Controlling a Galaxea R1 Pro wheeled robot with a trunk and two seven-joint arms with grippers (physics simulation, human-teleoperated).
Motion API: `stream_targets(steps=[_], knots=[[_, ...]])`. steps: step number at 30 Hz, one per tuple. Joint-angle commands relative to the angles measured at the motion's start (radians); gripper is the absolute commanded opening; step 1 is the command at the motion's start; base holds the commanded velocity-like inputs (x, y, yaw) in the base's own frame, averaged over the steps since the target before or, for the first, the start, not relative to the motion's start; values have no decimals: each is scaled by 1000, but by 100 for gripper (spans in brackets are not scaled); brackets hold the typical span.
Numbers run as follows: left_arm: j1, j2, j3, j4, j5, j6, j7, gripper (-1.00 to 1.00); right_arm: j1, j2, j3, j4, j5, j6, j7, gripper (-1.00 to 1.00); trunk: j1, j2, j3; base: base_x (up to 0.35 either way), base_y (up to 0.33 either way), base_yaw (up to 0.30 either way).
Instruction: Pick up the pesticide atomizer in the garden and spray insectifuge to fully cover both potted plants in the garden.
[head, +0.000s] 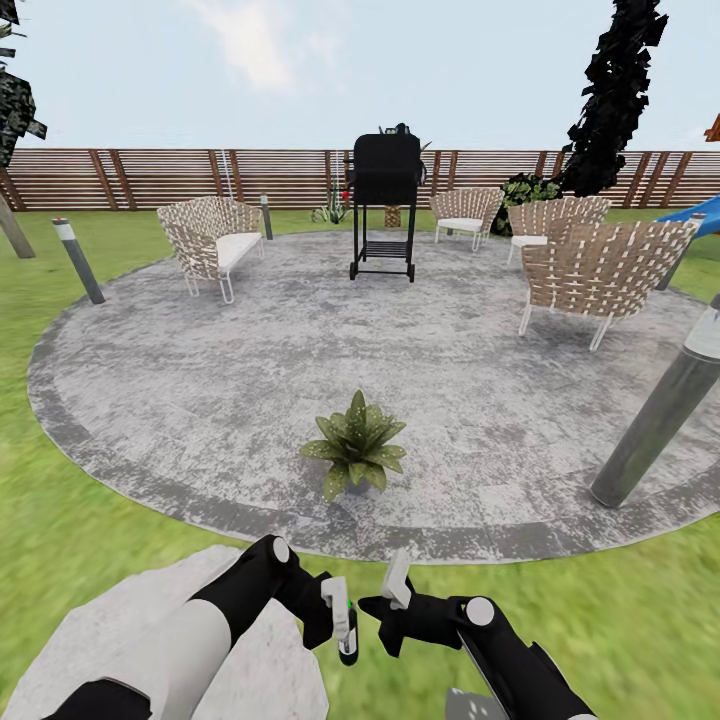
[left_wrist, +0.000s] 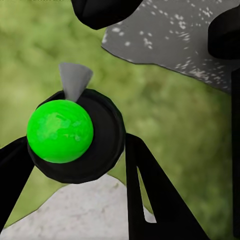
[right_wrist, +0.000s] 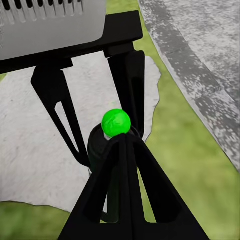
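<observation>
Grey paving forms the round patio (head: 200, 400), which is ringed by lawn (head: 60, 500) and backed by a brown slatted fence (head: 150, 178). One potted plant (head: 356, 447), a low rosette of speckled leaves, is seen standing near the patio's close edge, straight ahead of both arms. A second small plant (head: 330, 212) is visible far off by the fence, too small to identify surely. Woven chairs (head: 210, 240) and a black grill (head: 384, 205) are set around the far side, and grey bollard lamps (head: 78, 260) are planted along the rim.

The pesticide atomizer (head: 347, 632) is held upright low in the head view, above the grass beside a pale stepping stone (head: 230, 650). It is gripped by the left claw (head: 338, 625), whose fingers (left_wrist: 150, 195) are clenched against the bottle's sides; its bright green top (left_wrist: 60, 131) is seen from the left wrist. The right claw (head: 392, 600) is placed just beside the atomizer, its fingers (right_wrist: 125, 190) drawn together against the bottle in the right wrist view, though whether it is truly grasping cannot be told.
</observation>
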Motion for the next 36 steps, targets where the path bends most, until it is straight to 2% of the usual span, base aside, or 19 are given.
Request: stream_targets(steps=[1, 13, 36], knots=[[0, 0, -1, -2, -3, 4, -4, -100, 0, 0, -1, 0, 10, -8, 1, -100, 0, 0, -1, 0, 0, 0], [0, -11, -1, -2, -1, 3, -5, -100, 0, 0, -2, 0, 10, -9, 1, -100, 0, 0, -1, 0, 0, 0], [0, -13, -1, -2, 11, 3, -6, -100, 0, 0, -2, 1, 10, -9, 1, -100, 0, 0, -1, 0, 0, 0]])
